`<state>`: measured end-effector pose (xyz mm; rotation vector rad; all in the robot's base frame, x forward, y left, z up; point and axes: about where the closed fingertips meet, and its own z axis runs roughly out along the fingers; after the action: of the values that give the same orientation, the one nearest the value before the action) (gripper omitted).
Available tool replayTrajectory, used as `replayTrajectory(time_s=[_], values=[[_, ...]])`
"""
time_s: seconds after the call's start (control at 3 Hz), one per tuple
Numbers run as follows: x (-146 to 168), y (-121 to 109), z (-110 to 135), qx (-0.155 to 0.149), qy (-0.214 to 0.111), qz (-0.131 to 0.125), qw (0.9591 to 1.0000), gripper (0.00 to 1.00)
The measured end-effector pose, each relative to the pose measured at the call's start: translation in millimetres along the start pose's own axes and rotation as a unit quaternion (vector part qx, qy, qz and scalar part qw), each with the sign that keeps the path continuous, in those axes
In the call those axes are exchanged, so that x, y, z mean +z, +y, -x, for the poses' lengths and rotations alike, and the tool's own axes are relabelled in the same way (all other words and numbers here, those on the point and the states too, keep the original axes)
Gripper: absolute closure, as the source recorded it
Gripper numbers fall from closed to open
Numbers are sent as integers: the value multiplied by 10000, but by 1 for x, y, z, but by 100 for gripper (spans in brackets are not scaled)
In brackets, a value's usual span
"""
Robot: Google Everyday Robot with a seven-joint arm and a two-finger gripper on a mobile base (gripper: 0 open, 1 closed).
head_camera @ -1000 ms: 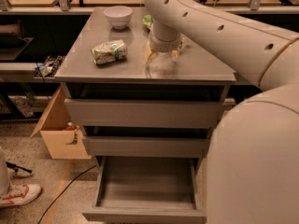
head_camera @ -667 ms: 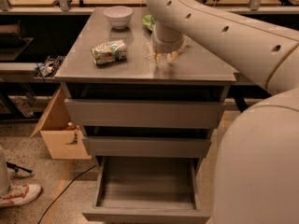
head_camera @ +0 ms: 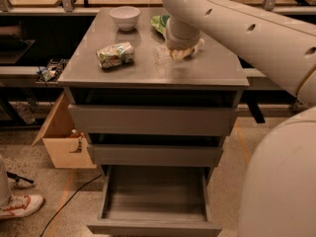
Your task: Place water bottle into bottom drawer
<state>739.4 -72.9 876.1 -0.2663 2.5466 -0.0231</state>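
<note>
The water bottle [head_camera: 162,54] lies on the grey cabinet top [head_camera: 123,73], right of centre. It is clear and crinkled, and the wrist covers much of it. My gripper [head_camera: 180,49] is down at the bottle, at the end of the pale arm [head_camera: 247,28] that comes in from the upper right. The gripper's hold on the bottle is hidden from this view. The bottom drawer [head_camera: 155,194] is pulled open below, with nothing inside it. The two drawers above it are pushed in.
A crushed green-white can [head_camera: 115,55] lies on the left of the top, with a white bowl [head_camera: 124,17] behind it. A green snack bag [head_camera: 159,22] sits at the back beside the arm. A cardboard box [head_camera: 64,144], a shoe [head_camera: 19,206] and a cable [head_camera: 69,201] are on the floor to the left.
The gripper has moved a little back and to the right over the cabinet top. The bottle, which showed below it near the front, now sits further back.
</note>
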Motion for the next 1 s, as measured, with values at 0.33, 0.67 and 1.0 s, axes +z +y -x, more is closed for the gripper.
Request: replayTrajectory(time_s=[0.33, 0.67, 1.0], values=[[-9, -5, 17, -98, -210, 123, 9997, 62], [-18, -9, 37, -108, -424, 226, 9988, 39], [-21, -10, 53, 79, -534, 158, 9984, 16]])
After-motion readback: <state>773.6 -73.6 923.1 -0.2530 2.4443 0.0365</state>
